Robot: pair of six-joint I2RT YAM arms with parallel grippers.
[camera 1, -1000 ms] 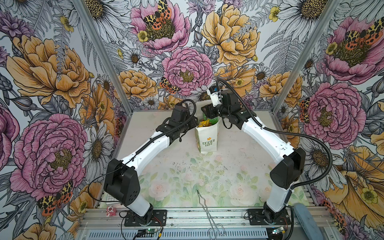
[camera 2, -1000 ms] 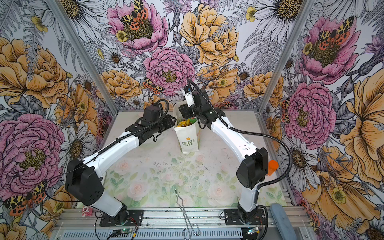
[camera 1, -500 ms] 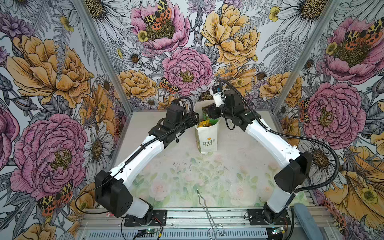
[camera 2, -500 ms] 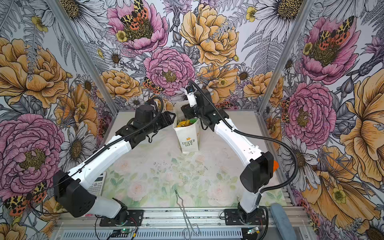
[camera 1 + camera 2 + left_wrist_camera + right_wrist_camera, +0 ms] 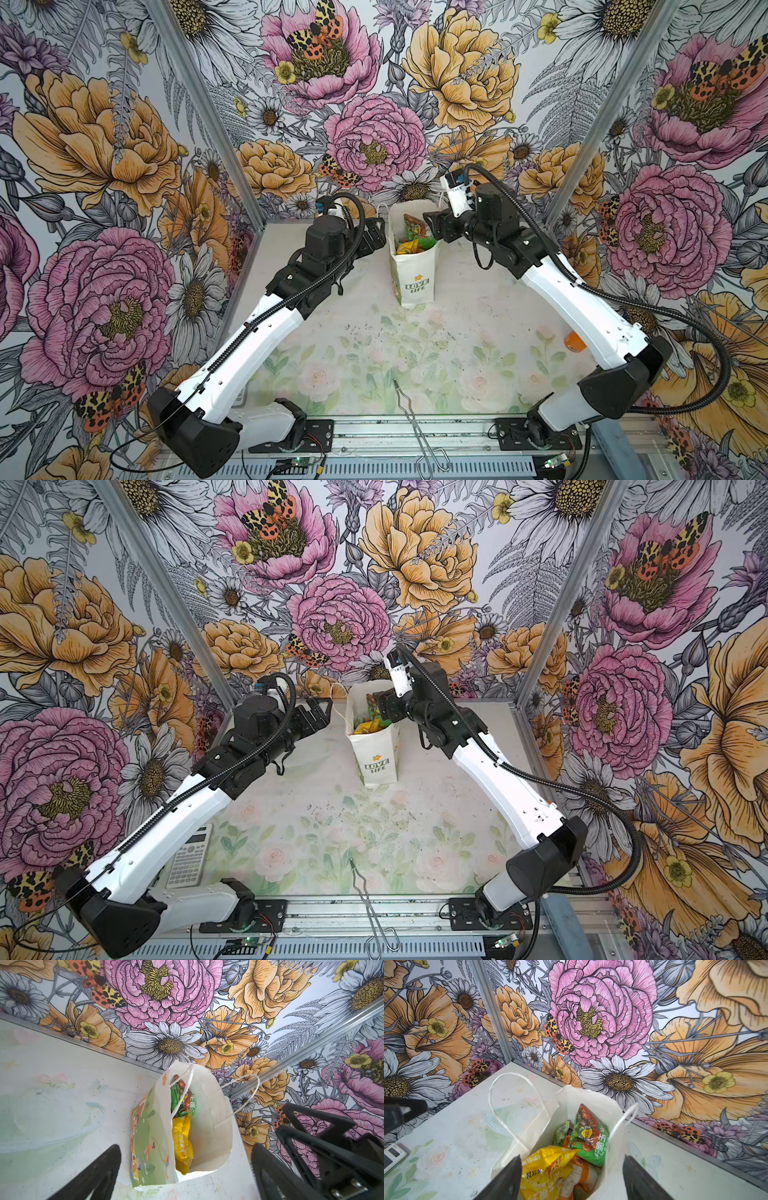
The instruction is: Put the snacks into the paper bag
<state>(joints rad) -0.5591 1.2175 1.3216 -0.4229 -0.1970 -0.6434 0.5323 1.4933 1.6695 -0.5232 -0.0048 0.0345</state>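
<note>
Snacks [image 5: 550,1165] lay piled inside upright paper bag [image 5: 415,286], far middle of surface [image 5: 457,353] | right tool [image 5: 572,1157] released, empty, hung at bag's right rim, beside the mouth, nearer arm | left tool [image 5: 320,715] released, empty, stood just beside bag's left wall, apart | bag's long axis ran vertical, mouth up | judged filling done; next move likely a pull back and apart by 2 arms

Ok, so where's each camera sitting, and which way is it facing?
Both top views: high over the front rail, looking down and back at the paper bag; the left arm and right arm show whole.
Left wrist: beside the bag, facing its green side and open mouth; the open left pincer frames it.
Right wrist: above and right of the bag, looking down onto the snacks; the open right pincer frames them.
Shared: both wrist views catch the yellow packet and the green packet.
</note>
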